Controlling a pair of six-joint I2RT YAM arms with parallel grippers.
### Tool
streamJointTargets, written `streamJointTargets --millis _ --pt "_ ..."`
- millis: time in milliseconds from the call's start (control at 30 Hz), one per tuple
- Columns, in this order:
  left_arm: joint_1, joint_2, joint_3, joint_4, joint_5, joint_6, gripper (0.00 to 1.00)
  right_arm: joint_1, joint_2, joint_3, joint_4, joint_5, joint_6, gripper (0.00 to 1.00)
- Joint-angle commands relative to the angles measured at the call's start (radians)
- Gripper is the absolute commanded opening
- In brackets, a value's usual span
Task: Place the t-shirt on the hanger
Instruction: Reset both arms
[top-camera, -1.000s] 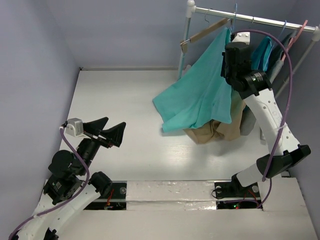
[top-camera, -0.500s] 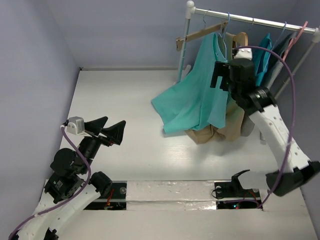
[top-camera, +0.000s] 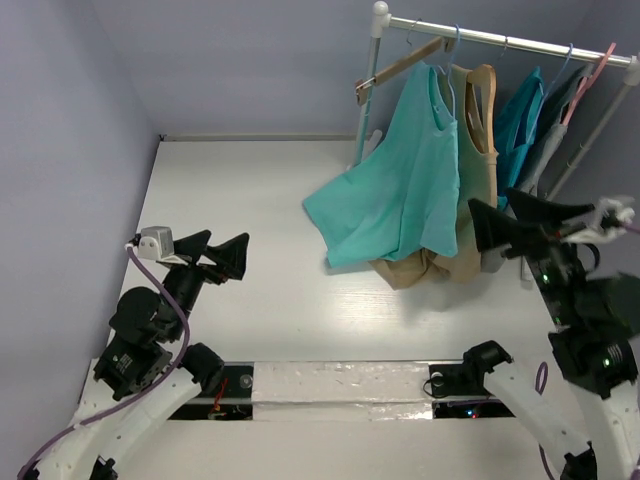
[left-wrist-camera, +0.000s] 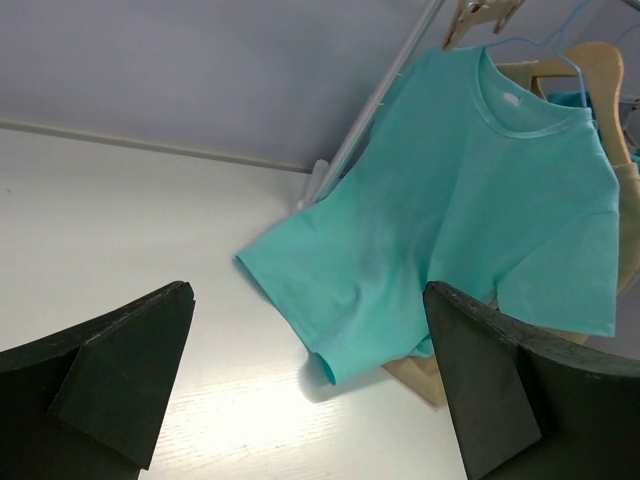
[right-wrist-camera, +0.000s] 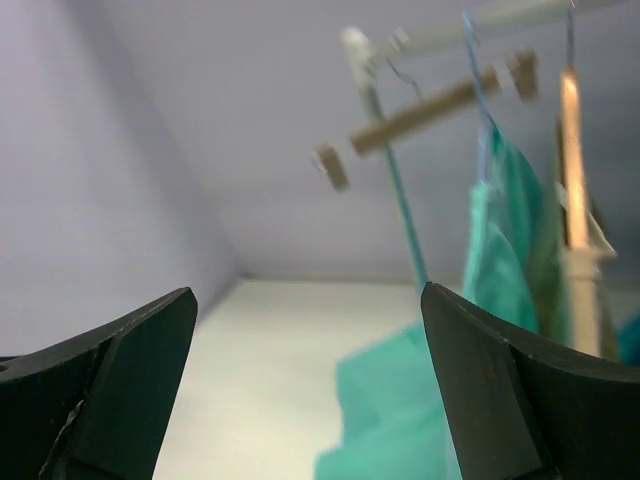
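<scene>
The light turquoise t-shirt (top-camera: 400, 190) hangs on the thin light-blue hanger (top-camera: 452, 48), whose hook sits over the rail at the back right. One sleeve and the hem trail down toward the table. My right gripper (top-camera: 490, 197) is open and empty, drawn back to the right of the t-shirt and apart from it. In the right wrist view the t-shirt (right-wrist-camera: 492, 290) and the hanger (right-wrist-camera: 478, 90) show blurred beyond the right gripper (right-wrist-camera: 308, 290). My left gripper (top-camera: 213, 245) is open and empty at the near left. It faces the t-shirt (left-wrist-camera: 470, 200) from a distance, with the left gripper (left-wrist-camera: 308, 290) over bare table.
A white rail (top-camera: 500, 38) on a post carries a bare wooden hanger (top-camera: 400, 65), a tan top (top-camera: 480, 150) on a wooden hanger, darker teal garments (top-camera: 525, 115) and a pink hanger (top-camera: 592, 68). Tan cloth (top-camera: 420, 265) pools on the table below. Walls close in left and back.
My right gripper has opened, let go at the rail and pulled back toward the near right. The t-shirt on its hanger now hangs free. The left arm has barely moved.
</scene>
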Motion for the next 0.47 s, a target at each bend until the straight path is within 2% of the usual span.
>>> streamJointTargets --millis 0,133,200,367,433 --pt "0.004 0.032 0.061 0.041 -0.035 0.027 0.99 -0.005 -0.135 -0.069 0.271 -0.114 0.036 1.00" --pt "0.004 0.064 0.165 0.082 -0.057 0.087 0.99 -0.005 -0.308 -0.127 0.334 -0.074 0.010 1.00" --pt "0.004 0.074 0.218 0.099 -0.069 0.102 0.99 -0.005 -0.341 -0.141 0.333 -0.060 -0.014 1.00" --pt "0.004 0.082 0.191 0.197 -0.074 0.099 0.99 -0.005 -0.346 -0.155 0.267 0.006 -0.050 1.00" --pt "0.004 0.107 0.180 0.182 -0.059 0.081 0.99 -0.005 -0.326 -0.144 0.213 0.004 -0.061 1.00"
